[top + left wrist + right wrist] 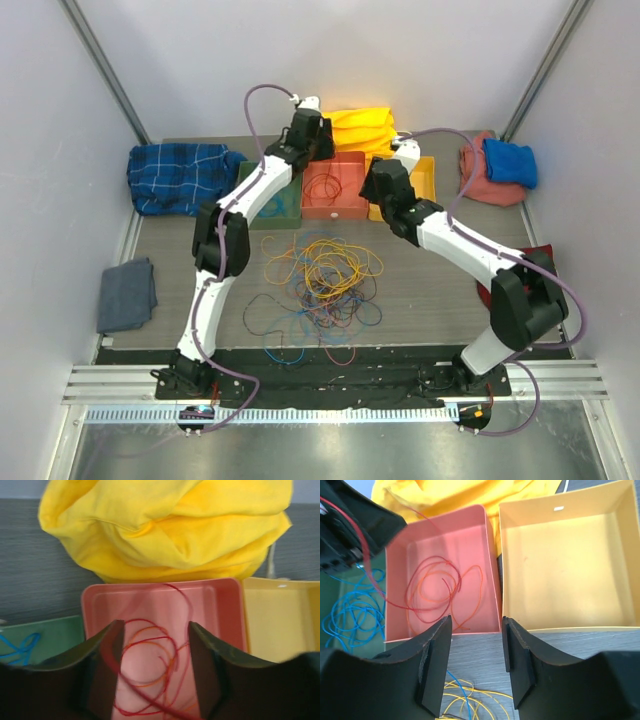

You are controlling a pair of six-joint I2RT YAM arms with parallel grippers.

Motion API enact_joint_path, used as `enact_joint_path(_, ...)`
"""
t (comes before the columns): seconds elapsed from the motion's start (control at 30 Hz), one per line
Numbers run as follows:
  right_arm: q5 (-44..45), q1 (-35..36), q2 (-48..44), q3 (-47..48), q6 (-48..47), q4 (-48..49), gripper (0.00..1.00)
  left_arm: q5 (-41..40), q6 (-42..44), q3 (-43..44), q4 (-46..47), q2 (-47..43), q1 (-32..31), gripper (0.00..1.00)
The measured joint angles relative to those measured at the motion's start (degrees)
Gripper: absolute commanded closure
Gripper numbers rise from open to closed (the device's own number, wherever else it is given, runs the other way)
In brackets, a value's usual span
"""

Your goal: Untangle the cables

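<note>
The wrist views show what the top view hides: red and orange cables [440, 587] coiled in the red bin [445, 535], a blue cable [350, 615] in the green bin [55, 635]. The left hand [155, 625] stands half open, a red strand [135, 687] trailing across its gap; the right hand [476, 619], half open, holds nothing. From above, the main tangle [322, 280] lies on the grey table [430, 300] between white walls [60, 150], cloths [180, 175] round its edges

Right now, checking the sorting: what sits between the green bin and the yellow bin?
The red bin, holding looped red and orange cables; the right wrist view shows it best.
</note>
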Motion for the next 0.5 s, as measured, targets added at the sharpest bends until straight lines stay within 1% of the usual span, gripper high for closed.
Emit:
enact_joint_path(0.07, 0.7, 0.1, -2.2, -1.0, 0.2, 0.0, 0.48, -3.7, 3.1, 0.3, -1.8, 0.0, -0.9, 0.31)
enact_joint_path(0.13, 1.0, 0.1, -3.3, -1.5, 0.2, 0.1, 0.48, -7.3, 5.7, 0.7, -3.3, 0.0, -2.0, 0.3)
enact_joint_path(0.37, 0.8, 0.3, -3.4, -3.6, 0.6, 0.0, 0.49, -19.9, 13.6, 1.0, -7.6, 0.0, -6.6, 0.27)
enact_joint_path(0.5, 0.5, 0.4, -3.4, -4.9, 0.8, 0.0, 0.51, -27.1, 17.9, 1.1, -8.5, 0.0, -7.6, 0.25)
